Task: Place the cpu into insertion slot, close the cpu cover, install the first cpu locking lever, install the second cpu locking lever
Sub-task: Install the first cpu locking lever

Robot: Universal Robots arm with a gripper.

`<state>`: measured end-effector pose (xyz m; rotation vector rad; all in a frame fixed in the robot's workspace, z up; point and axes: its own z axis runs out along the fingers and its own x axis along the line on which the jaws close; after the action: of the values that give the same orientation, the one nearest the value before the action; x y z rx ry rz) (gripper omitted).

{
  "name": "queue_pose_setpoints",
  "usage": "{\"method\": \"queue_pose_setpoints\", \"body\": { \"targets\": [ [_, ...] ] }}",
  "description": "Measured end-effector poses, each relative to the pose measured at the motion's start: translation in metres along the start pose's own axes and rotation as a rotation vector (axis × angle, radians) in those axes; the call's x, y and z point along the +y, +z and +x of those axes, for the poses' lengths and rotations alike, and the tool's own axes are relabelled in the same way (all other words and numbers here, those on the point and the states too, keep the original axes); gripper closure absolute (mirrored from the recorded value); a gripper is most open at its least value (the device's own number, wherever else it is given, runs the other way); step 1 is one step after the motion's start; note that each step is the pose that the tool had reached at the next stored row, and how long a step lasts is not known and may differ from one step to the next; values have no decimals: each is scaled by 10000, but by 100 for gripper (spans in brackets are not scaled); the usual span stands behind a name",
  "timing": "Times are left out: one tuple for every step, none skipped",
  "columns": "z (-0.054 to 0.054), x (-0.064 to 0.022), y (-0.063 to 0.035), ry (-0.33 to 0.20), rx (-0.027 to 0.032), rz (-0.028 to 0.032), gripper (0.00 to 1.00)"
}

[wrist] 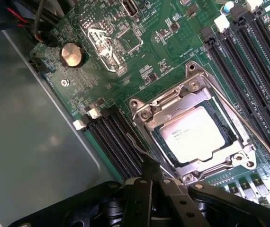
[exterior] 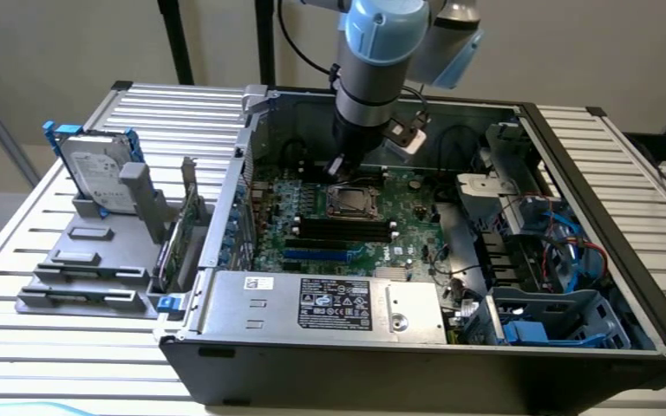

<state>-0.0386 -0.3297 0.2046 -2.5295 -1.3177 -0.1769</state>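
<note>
1. Your gripper [exterior: 338, 169] hung low inside the open computer case [exterior: 610, 286], which sat on the slatted counter [exterior: 55, 347]. The arm reached straight down over the green motherboard [wrist: 125, 56], probably so the case walls stayed out of its way.
2. The cpu [wrist: 194, 136] lay flat in the insertion slot [wrist: 136, 106], pale face up. It sat square to the silvery rim, so the seating step looked done.
3. The cpu cover [wrist: 173, 103] lay down over the chip, which showed through the central window. That is why the work had shifted to the levers.
4. Your fingers [wrist: 142, 198] were pressed together with no gap showing between them. Their tip met the end of the near lever [wrist: 136, 144], on the side of the socket away from the long lever. A closed tip suits pushing a thin rod. Whether it pinched the rod or only bore on it, I could not tell.
5. The long lever [wrist: 239, 120] ran along the socket's other side, next to the memory slots [wrist: 248, 61]. Whether it was latched was unclear.
</note>
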Motion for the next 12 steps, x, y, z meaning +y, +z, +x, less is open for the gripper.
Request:
{"method": "queue_pose_setpoints", "body": {
  "targets": [
    [4,5,0,0,0,0,89],
    [9,12,0,-2,0,0,89],
    [15,21,0,-4,-1,1,89],
    [21,29,1,-7,-1,2,89],
    [26,38,2,-11,-1,3,89],
    [33,48,2,-16,-2,4,89],
    [40,58,4,-23,-4,6,89],
    [45,67,5,-30,-7,7,89],
    [50,76,7,-36,-9,9,89],
    [55,84,11,-44,-8,11,89],
    [59,91,14,-53,-10,13,89],
    [62,99,18,-64,-12,14,89]
  ]
}}
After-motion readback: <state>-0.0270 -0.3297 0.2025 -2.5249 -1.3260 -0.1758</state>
